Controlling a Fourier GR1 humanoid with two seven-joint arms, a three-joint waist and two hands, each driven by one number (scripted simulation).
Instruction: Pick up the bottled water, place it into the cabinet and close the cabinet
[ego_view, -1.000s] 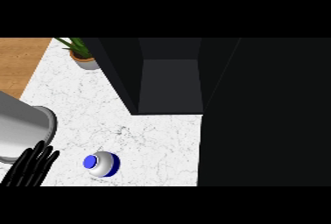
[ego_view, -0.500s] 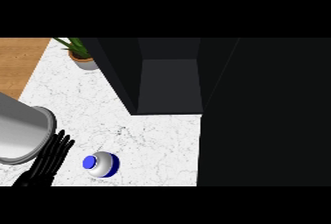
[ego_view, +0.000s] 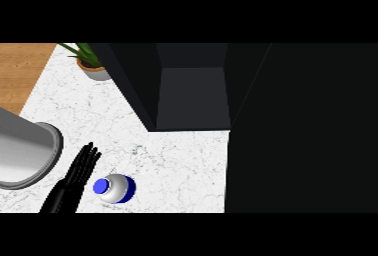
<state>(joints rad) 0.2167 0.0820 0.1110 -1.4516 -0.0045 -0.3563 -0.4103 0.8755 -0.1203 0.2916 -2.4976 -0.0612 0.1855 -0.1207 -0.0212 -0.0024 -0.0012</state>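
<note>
One bottled water (ego_view: 116, 189) near the desk's (ego_view: 181, 162) front edge; one left hand (ego_view: 77, 176), fingers straight and released, just beside it; one open cabinet (ego_view: 193, 95).

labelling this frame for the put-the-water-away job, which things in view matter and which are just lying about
Part of the job:
- bottled water, upright, blue cap on top
- dark cabinet, its inside showing
- left hand, fingers straight, beside the bottle

Lying about:
- potted plant, top left
- grey cylinder at the left edge; cannot tell what it is
</note>
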